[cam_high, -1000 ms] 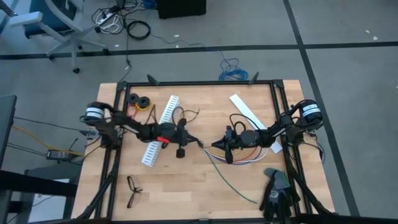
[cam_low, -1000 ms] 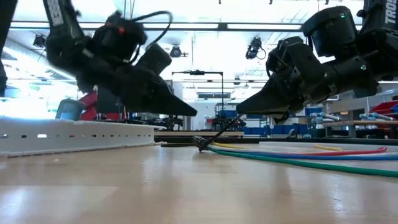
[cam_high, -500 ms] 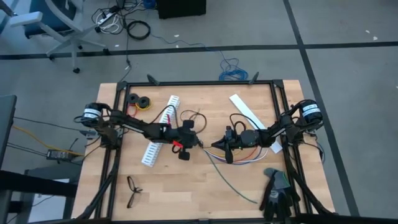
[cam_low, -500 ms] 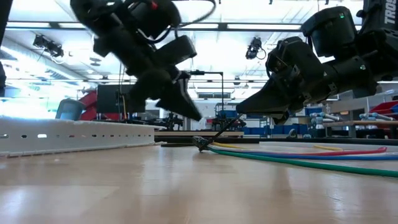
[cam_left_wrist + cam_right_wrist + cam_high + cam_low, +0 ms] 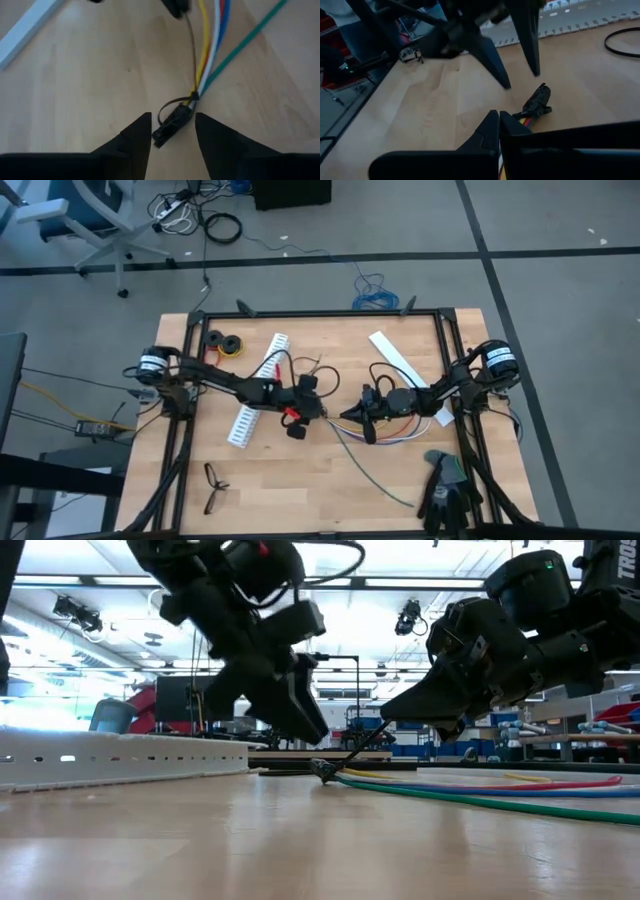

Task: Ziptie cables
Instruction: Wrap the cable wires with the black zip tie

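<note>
Black ziptie (image 5: 172, 122): 1, looped round 1 cable bundle (image 5: 210, 45). Left gripper (image 5: 172, 145): fingers parted, straddling bundle's taped end, not touching. Right gripper (image 5: 499, 131): closed; whether it grips anything cannot be told.

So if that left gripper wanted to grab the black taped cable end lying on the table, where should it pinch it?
Probably the thick black stub poking out past where the cables are cinched. It lies flat between the left gripper's open fingers, so coming straight down and closing across its narrow width looks best.
</note>
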`<action>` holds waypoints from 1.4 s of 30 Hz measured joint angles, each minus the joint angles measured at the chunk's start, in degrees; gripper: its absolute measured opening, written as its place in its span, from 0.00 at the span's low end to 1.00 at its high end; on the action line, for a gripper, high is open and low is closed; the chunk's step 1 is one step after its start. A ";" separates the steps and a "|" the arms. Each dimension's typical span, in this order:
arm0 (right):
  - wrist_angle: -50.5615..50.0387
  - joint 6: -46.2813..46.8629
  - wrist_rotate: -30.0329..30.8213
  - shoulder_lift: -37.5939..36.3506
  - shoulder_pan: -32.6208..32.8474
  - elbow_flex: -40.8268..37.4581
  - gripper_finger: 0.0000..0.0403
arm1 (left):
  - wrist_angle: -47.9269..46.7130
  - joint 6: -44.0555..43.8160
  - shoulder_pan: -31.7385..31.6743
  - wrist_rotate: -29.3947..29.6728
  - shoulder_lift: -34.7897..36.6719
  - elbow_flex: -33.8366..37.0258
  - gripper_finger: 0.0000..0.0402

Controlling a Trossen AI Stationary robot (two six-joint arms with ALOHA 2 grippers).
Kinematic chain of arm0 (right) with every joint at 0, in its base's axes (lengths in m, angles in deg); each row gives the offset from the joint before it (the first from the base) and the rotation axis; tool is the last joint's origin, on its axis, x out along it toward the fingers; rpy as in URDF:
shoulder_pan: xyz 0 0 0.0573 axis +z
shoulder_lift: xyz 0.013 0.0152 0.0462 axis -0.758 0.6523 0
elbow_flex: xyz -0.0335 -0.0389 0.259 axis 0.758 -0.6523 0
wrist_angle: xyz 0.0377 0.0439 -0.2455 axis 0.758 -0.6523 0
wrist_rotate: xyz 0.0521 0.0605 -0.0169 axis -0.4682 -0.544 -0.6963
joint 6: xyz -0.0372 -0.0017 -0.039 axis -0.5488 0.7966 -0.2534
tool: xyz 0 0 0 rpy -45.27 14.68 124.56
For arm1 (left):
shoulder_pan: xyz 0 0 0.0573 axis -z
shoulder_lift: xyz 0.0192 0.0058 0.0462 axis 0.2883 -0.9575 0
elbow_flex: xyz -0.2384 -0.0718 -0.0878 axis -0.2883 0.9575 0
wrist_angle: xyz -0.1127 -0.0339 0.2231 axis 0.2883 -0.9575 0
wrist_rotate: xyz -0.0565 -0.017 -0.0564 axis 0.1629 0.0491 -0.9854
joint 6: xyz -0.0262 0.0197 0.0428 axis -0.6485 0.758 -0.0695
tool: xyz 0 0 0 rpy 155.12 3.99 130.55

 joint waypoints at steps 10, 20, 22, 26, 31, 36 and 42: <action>0.10 -0.02 -0.46 0.00 0.00 0.00 0.00 | 4.21 8.51 0.07 4.42 -5.44 0.00 0.39; 0.03 -0.21 -0.81 0.00 -0.01 0.00 0.00 | 7.97 14.81 -0.32 5.19 -5.84 0.00 0.39; 0.05 -0.46 -0.81 0.00 -0.02 0.00 0.00 | 7.68 16.00 -0.78 5.08 -6.79 0.00 0.39; 0.25 -0.54 -0.79 0.00 -0.02 0.00 0.00 | 9.27 16.62 -1.17 3.93 -8.94 -0.14 0.39; 0.36 -0.57 -0.79 0.00 -0.02 0.00 0.00 | 11.47 21.96 -1.08 5.65 -9.80 -0.26 0.39; 0.21 -0.55 -0.79 0.00 -0.13 0.00 0.00 | 7.05 22.00 -1.03 5.92 -9.94 -2.64 0.25; 0.10 -0.07 -0.79 0.00 -0.13 0.00 0.00 | 0.70 17.36 0.15 7.01 -9.96 -5.86 0.10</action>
